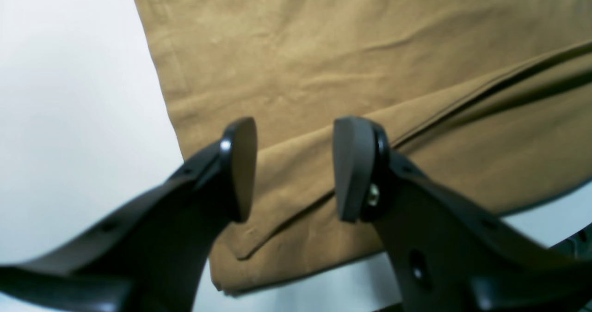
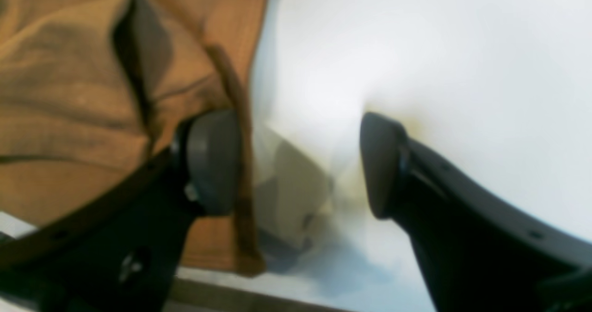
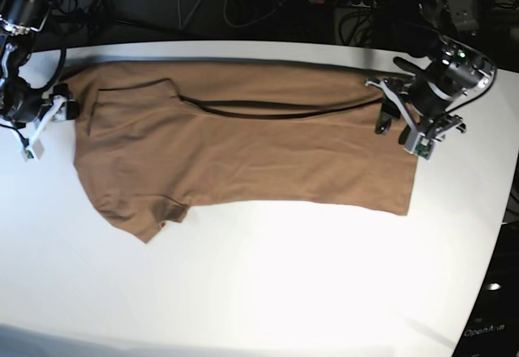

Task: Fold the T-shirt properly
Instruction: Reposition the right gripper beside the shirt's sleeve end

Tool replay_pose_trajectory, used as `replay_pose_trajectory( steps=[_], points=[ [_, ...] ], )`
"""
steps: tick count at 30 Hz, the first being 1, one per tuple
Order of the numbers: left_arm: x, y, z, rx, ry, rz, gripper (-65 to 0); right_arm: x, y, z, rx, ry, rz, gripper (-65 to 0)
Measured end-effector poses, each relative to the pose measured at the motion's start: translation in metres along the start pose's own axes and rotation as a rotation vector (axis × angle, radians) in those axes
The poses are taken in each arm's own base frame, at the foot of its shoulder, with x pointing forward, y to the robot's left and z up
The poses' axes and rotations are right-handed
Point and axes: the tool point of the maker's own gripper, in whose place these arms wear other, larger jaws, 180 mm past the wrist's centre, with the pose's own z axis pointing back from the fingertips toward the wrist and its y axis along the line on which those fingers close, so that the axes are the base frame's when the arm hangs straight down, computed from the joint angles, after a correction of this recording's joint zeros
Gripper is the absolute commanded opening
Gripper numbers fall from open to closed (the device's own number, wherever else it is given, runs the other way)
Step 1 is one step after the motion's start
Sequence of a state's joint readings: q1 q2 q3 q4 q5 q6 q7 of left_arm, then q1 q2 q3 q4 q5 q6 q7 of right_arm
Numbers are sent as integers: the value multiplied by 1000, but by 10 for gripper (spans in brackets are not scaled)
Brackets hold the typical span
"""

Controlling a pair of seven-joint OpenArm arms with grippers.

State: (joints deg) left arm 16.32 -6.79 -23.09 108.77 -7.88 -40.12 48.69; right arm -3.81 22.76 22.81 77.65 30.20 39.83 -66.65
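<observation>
Here the T-shirt (image 3: 243, 146) lies half-folded lengthwise on the desk (image 3: 284, 292), and both end effectors, left (image 3: 403, 122) and right (image 3: 42, 126), hover spread and empty at its opposite ends, probably readying the next fold.

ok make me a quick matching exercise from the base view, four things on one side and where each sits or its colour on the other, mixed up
Things:
1. T-shirt
2. left gripper
3. right gripper
4. table

Descriptions:
A. white surface under everything
B. tan-brown, spread flat, one long side folded over
C. jaws open at the shirt's edge on the right of the base view
D. jaws open at the shirt's edge on the left of the base view

Pairs: 1-B, 2-C, 3-D, 4-A
</observation>
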Motion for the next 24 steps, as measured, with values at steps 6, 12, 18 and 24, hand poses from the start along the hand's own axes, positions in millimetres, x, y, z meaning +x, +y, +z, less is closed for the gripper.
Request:
replay_pose_trajectory(
  steps=[6, 12, 18, 24],
  points=[
    [0, 0, 0, 0, 1, 0, -381, 5, 11, -5, 27, -30, -12, -248],
    [0, 0, 0, 0, 1, 0, -381, 5, 14, -6, 38, -8, -15, -244],
    [0, 0, 0, 0, 0, 0, -381, 7, 25, -5, 92, 0, -31, -261],
    [0, 0, 0, 1, 1, 0, -381, 6, 31, -6, 119, 6, -40, -427]
  ],
)
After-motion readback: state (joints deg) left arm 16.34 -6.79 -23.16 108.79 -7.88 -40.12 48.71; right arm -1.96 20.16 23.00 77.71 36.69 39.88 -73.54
